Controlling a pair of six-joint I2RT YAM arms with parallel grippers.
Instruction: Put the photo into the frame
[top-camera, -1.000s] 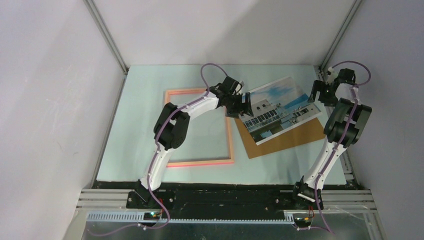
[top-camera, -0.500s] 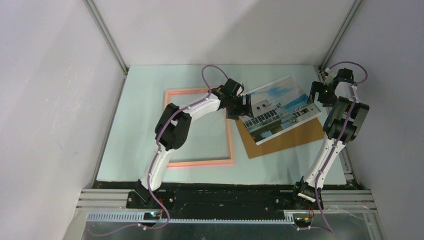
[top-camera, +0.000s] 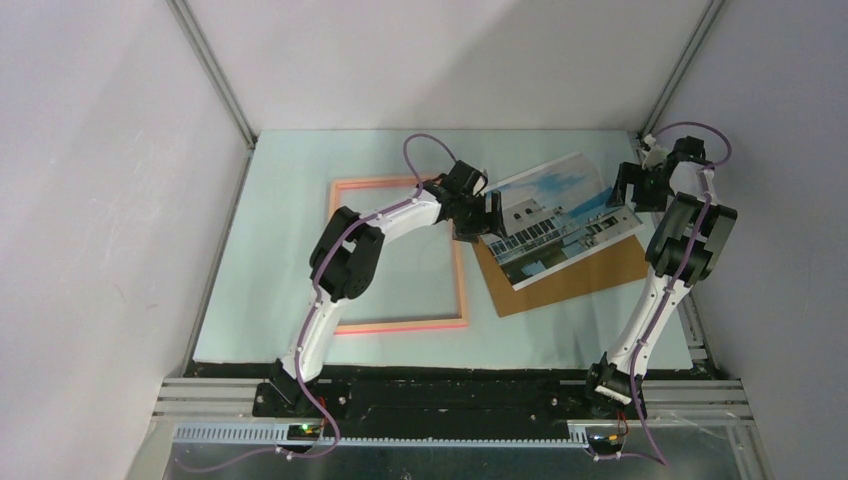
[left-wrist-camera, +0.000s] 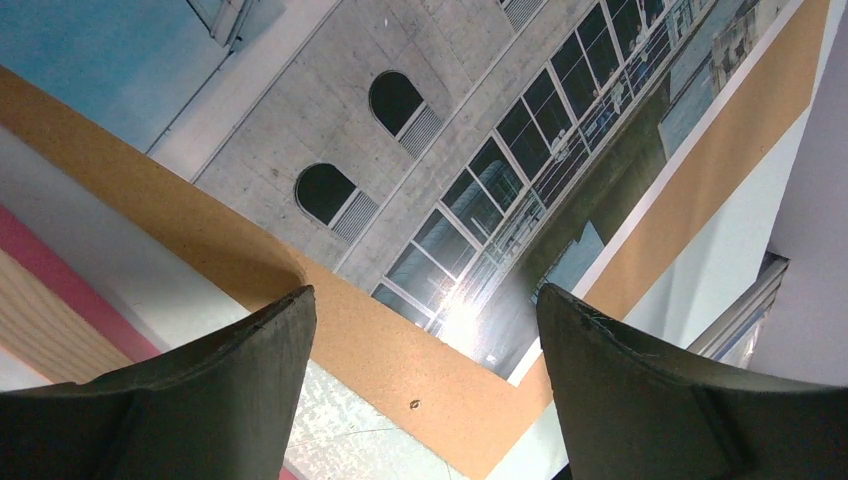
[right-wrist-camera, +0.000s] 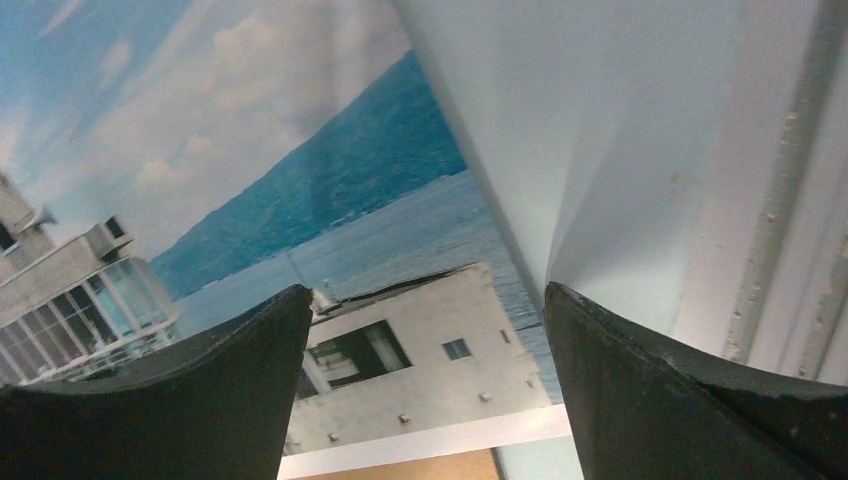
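Photo (top-camera: 560, 215) lies askew on the board (top-camera: 590, 275), just right of the frame (top-camera: 400, 326). Left gripper (top-camera: 487, 215) at its left edge, right gripper (top-camera: 628, 195) at its right corner; both jaws wide open, holding nothing. Close low and you may pinch the board too, or skid the glossy print. Your left arm (top-camera: 345, 260) crosses the frame; the wall (top-camera: 780, 200) crowds the right gripper
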